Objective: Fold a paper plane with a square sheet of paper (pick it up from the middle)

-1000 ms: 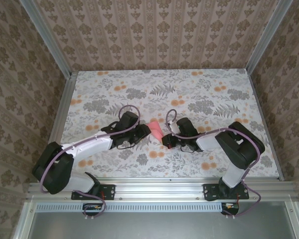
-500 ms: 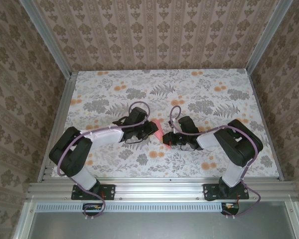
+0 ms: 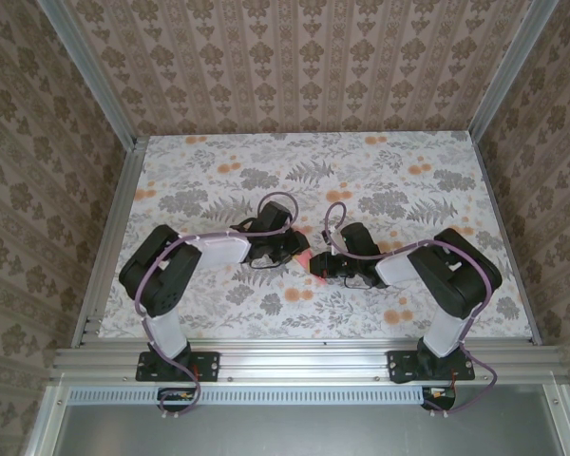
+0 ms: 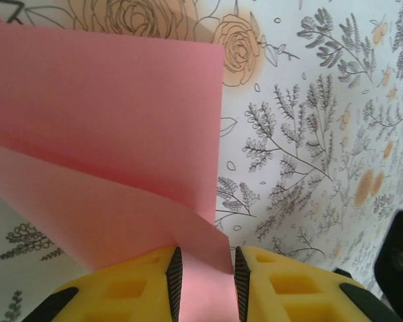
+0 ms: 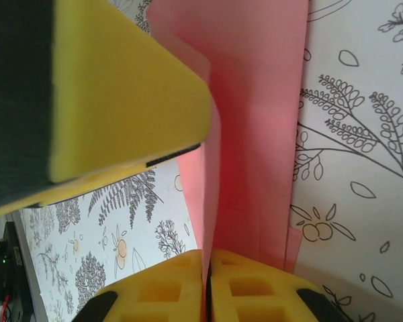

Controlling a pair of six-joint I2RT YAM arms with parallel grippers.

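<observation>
The pink-red sheet of paper [image 3: 307, 258] lies mid-table between both grippers, folded into a narrow, layered paper plane shape [image 5: 255, 100]. My left gripper [image 3: 293, 249] reaches it from the left. In the left wrist view, a raised flap of the paper [image 4: 107, 114] runs down between the yellow fingers of the left gripper [image 4: 208, 258], whose jaws stand apart around it. My right gripper [image 5: 206, 255] is shut on an upright layer of the paper; from above, the right gripper [image 3: 319, 270] sits at the paper's near end. The left gripper's finger [image 5: 121, 87] hangs close over the paper.
The table [image 3: 408, 190] is covered in a grey fern and orange flower print. Patterned walls close it in on three sides, with metal rails [image 3: 104, 247] along the edges. The two grippers sit almost nose to nose, cables looping above them.
The left arm has swung right and down to the paper, and its jaws have narrowed around the flap. The right gripper has kept its place on the paper, which is now mostly covered from above.
</observation>
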